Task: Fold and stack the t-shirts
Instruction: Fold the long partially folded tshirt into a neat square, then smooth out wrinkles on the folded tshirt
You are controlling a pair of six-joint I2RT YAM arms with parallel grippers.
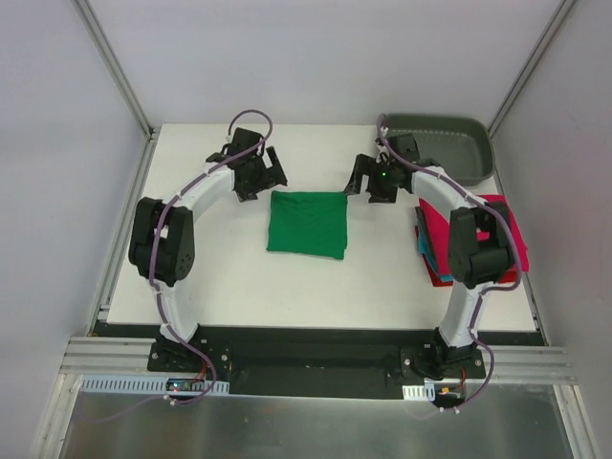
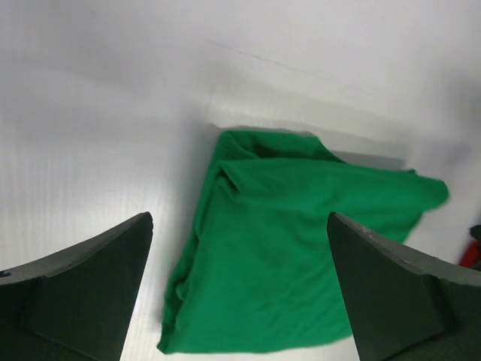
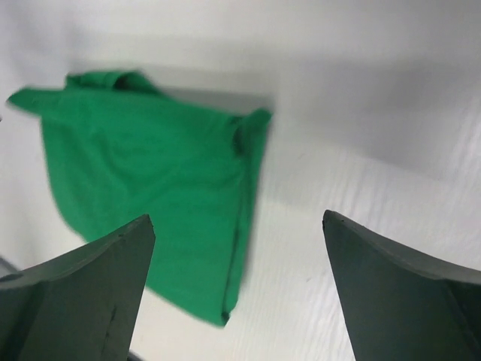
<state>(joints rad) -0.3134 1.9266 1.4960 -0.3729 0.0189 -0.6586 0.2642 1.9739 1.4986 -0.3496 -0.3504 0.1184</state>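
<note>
A bright green t-shirt (image 1: 307, 224) lies folded into a flat rectangle in the middle of the white table. It also shows in the left wrist view (image 2: 293, 256) and the right wrist view (image 3: 150, 195). My left gripper (image 1: 261, 178) hangs open and empty just beyond the shirt's far left corner. My right gripper (image 1: 367, 182) hangs open and empty just beyond its far right corner. A stack of folded shirts, crimson-pink (image 1: 442, 229) on top with teal (image 1: 422, 241) and red (image 1: 438, 277) edges below, lies at the right edge, partly hidden by the right arm.
A grey plastic tray (image 1: 449, 143) stands at the back right corner of the table (image 1: 220, 277). Pale walls and metal frame posts enclose the table on three sides.
</note>
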